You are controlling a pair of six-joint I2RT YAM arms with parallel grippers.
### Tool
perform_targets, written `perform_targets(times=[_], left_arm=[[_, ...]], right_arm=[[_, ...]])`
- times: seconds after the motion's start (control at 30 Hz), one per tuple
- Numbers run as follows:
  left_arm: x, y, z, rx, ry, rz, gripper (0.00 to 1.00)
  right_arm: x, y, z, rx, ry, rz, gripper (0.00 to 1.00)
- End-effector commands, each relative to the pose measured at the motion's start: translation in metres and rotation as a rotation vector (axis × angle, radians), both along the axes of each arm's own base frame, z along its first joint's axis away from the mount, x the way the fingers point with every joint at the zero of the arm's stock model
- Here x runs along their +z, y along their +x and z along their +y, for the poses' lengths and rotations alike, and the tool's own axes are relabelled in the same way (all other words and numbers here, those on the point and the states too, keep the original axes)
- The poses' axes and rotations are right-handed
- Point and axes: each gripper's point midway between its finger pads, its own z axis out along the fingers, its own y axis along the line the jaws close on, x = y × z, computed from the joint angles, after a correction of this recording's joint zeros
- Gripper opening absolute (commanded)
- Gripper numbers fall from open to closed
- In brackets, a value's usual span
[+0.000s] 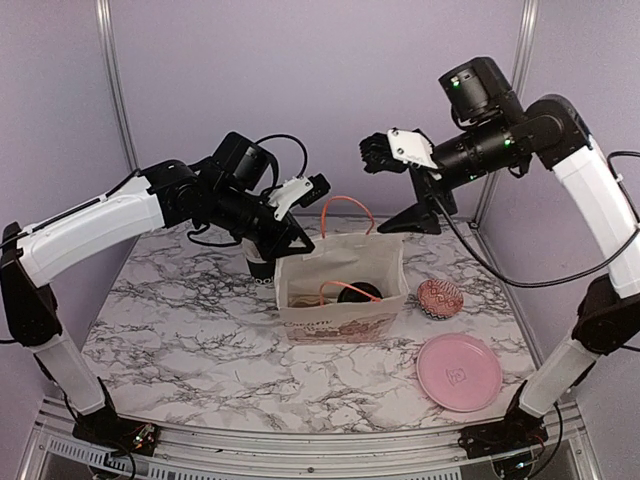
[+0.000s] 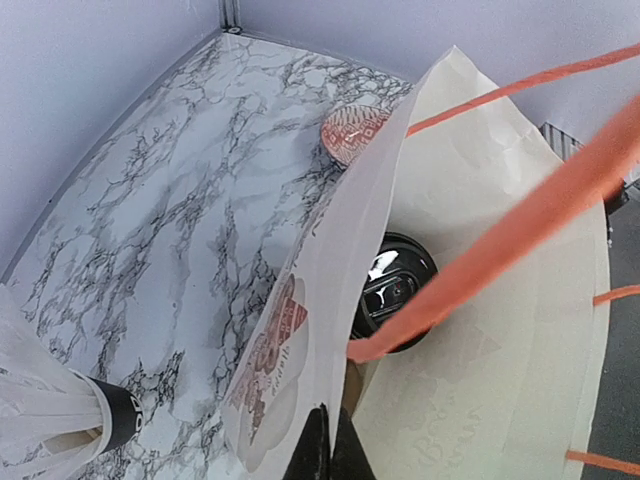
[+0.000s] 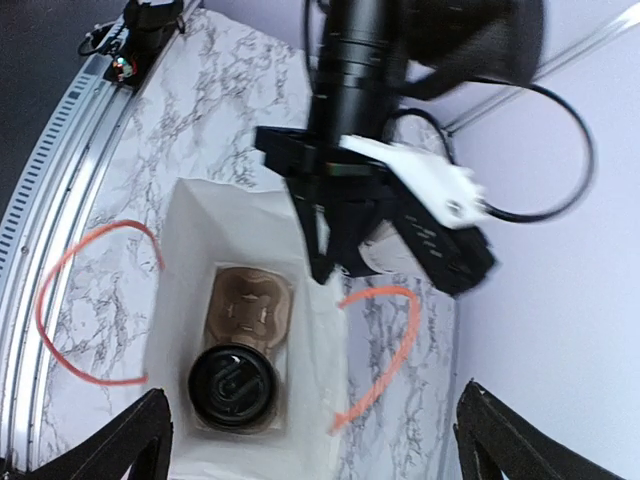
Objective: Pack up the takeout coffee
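Pink plate point(image 1: 459, 371), patterned bowl point(image 1: 440, 298) perhaps, beside bag point(image 1: 340, 320); handle point(image 2: 520, 225) across takeout coffee point(image 2: 392, 282)

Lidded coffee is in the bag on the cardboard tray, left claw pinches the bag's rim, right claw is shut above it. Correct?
No: the right claw is open, not shut, fingers spread wide above the bag, per the right wrist view. The lidded coffee on the cardboard tray and the left claw pinching the rim are right.

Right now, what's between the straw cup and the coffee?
The bag wall: coffee inside, straw cup outside. The left wrist view shows it.
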Motion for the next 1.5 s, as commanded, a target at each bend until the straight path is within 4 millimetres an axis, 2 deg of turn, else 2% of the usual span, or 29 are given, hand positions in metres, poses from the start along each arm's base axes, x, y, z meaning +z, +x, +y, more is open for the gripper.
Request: perform_targets(times=[0.0, 0.1, 0.23, 0.43, 0.6, 0.77, 0.93, 1.03, 1.13, 1.47], left_arm=[[0.022, -0.034, 0.001, -0.030, -0.023, -0.052, 0.00], [0.031, -0.051, 0.003, -0.020, -0.017, -0.100, 0.00], [0.036, -0.068, 0.006, 0.021, -0.007, -0.185, 0.00], [0.040, -0.101, 0.008, 0.058, -0.027, -0.298, 0.00], [0.027, -0.126, 0.003, 0.047, 0.005, -0.394, 0.00], [0.013, -0.163, -0.004, -0.039, 0.038, -0.449, 0.00], [0.018, -0.180, 0.005, -0.035, 0.026, -0.497, 0.00], [0.026, -0.181, 0.010, -0.025, -0.006, -0.498, 0.00], [0.030, -0.173, 0.013, 0.011, -0.017, -0.503, 0.00], [0.022, -0.094, 0.008, 0.136, 0.018, -0.347, 0.00]], right_arm=[[0.025, 0.034, -0.044, -0.155, 0.037, -0.081, 0.96], [0.023, 0.067, -0.068, -0.286, 0.040, -0.104, 0.95], [0.009, 0.087, -0.084, -0.353, 0.027, -0.067, 0.95], [-0.011, 0.092, -0.085, -0.363, -0.007, -0.019, 0.94], [-0.016, 0.092, -0.083, -0.360, -0.010, 0.007, 0.94], [-0.022, 0.089, -0.082, -0.351, -0.019, 0.030, 0.94], [-0.022, 0.083, -0.082, -0.341, -0.013, 0.043, 0.94], [-0.022, 0.082, -0.082, -0.338, -0.012, 0.049, 0.94], [-0.025, 0.082, -0.082, -0.336, -0.017, 0.056, 0.94], [-0.030, 0.085, -0.082, -0.341, -0.033, 0.058, 0.94]])
